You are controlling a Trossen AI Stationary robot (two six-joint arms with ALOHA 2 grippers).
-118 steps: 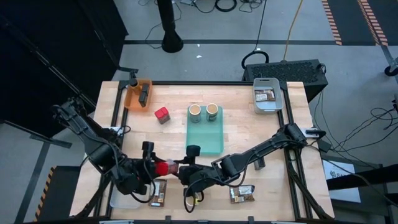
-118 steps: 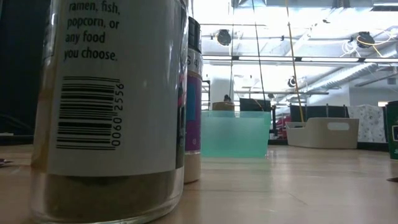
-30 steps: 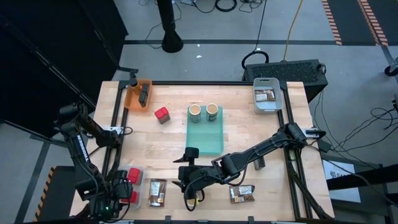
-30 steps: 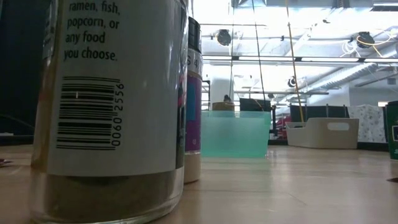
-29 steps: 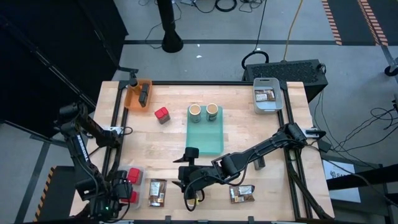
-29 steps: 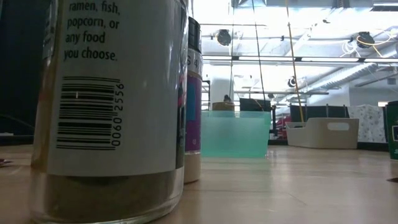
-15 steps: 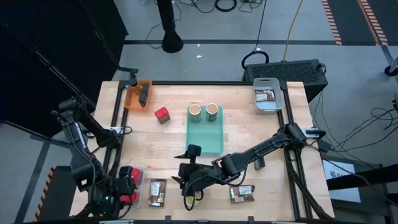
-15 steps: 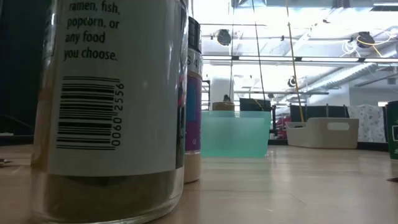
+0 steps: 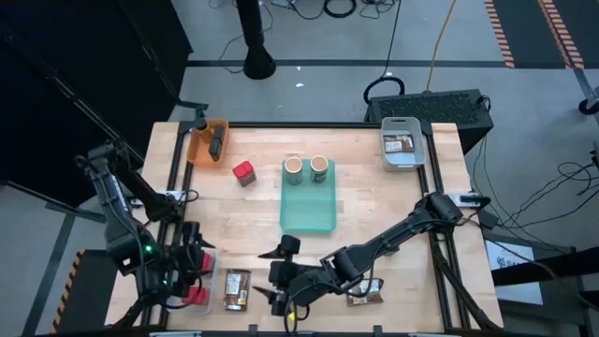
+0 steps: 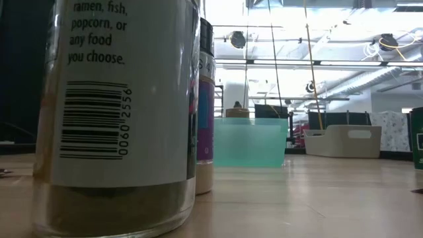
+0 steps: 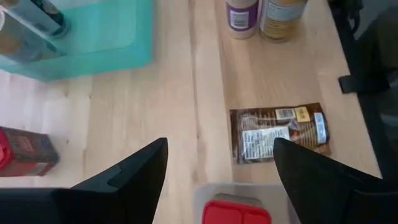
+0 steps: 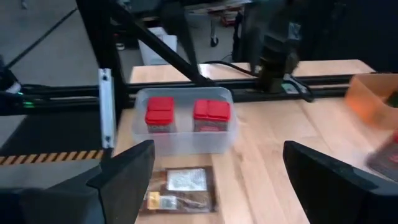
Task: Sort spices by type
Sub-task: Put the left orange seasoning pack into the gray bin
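My left gripper (image 9: 192, 260) (image 11: 221, 149) is open and empty over the far side of a clear tray (image 9: 176, 298) at the near-left corner. Two red square boxes (image 12: 160, 114) (image 12: 211, 114) stand side by side in that tray. My right gripper (image 9: 277, 273) (image 12: 219, 149) is open and empty above the near middle of the table. A dark brown packet (image 9: 236, 288) (image 11: 280, 132) lies flat beside the tray. A third red box (image 9: 244, 173) lies on the bare wood. Two tan jars (image 9: 294, 167) (image 9: 319, 167) stand at the far end of the teal tray (image 9: 309, 208).
An orange bin (image 9: 208, 140) with a dark jar sits far left, and a pale blue bin (image 9: 402, 148) with packets sits far right. A second packet (image 9: 365, 296) lies near right, partly under my right arm. Two tall jars (image 10: 112, 112) (image 10: 206, 106) stand at the near edge.
My left gripper has come lower and moved left to the clear tray, leaving both red boxes in the tray. My right gripper has moved toward the table's near edge. The spices have stayed where they were.
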